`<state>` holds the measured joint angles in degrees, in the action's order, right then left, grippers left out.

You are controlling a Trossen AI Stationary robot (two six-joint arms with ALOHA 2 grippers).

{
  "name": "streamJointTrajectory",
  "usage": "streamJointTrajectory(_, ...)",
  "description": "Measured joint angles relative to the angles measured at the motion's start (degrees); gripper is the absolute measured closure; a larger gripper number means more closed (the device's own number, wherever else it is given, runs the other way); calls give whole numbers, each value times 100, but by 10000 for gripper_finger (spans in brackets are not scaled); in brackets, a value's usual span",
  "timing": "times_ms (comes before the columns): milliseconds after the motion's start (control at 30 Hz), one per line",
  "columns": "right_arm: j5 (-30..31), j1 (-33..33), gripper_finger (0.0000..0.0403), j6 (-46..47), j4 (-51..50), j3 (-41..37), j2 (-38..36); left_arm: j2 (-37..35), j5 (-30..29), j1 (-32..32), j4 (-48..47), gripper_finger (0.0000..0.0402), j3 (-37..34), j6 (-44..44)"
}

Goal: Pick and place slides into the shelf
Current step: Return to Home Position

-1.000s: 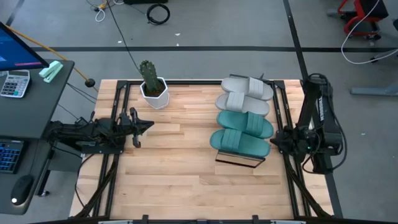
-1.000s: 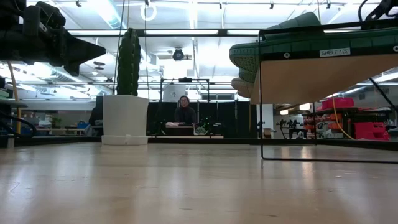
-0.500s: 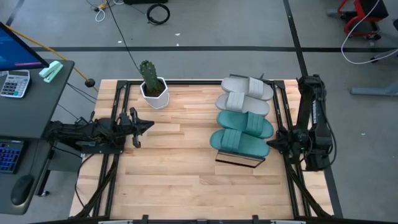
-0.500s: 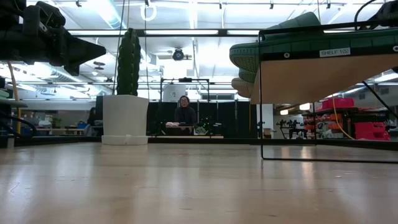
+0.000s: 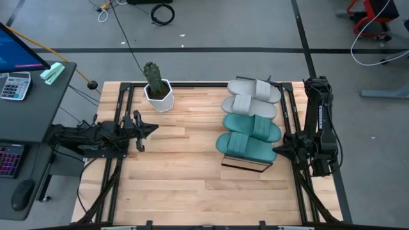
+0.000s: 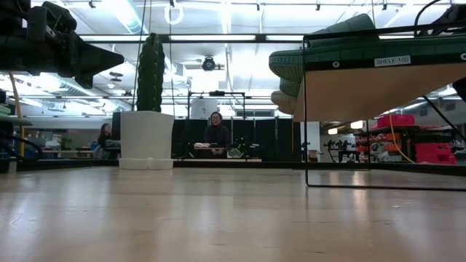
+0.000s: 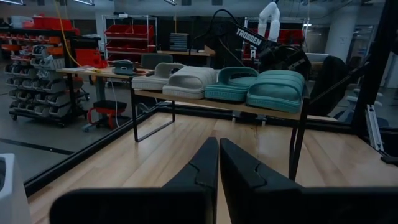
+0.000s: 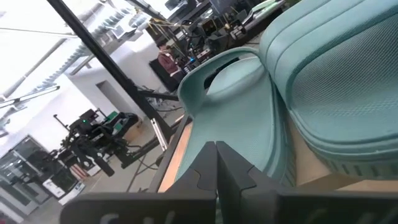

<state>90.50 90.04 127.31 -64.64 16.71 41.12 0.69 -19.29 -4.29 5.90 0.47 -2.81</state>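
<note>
All the slides lie side by side on top of the shelf (image 5: 246,165) at the table's right. Two grey slides (image 5: 254,96) are at its far end and two teal slides (image 5: 250,136) at its near end. In the left wrist view the row shows as grey slides (image 7: 186,78) and teal slides (image 7: 273,88). My right gripper (image 5: 278,151) is shut and points level at the right end of the nearest teal slide (image 8: 336,93), close beside it. My left gripper (image 5: 152,128) is shut at the table's left and points level toward the shelf.
A cactus in a white pot (image 5: 158,94) stands at the far left of the table. The shelf's thin dark legs (image 6: 306,145) stand on the wooden tabletop (image 5: 185,172). Dark frame rails run along both sides. A person (image 6: 216,131) sits in the room beyond.
My right arm has folded and sunk beside the shelf's right side; its gripper has come down a little toward the near edge and stays shut. The slides and the shelf have not moved.
</note>
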Motion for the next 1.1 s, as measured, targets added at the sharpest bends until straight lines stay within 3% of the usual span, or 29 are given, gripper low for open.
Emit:
streamJointTrajectory(433, -37, 10, 403, -68, 2, 0, -70, 0, 0, -2, -1, 366, 0, 0)
streamJointTrajectory(633, -100, -37, 403, -1011, 12, -4, -898, 0, 2, -2, 1, 374, 0, 1)
streamJointTrajectory(1100, -180, -114, 403, -1897, 50, -9, -866, 1, 2, -2, 1, 364, 0, 0)
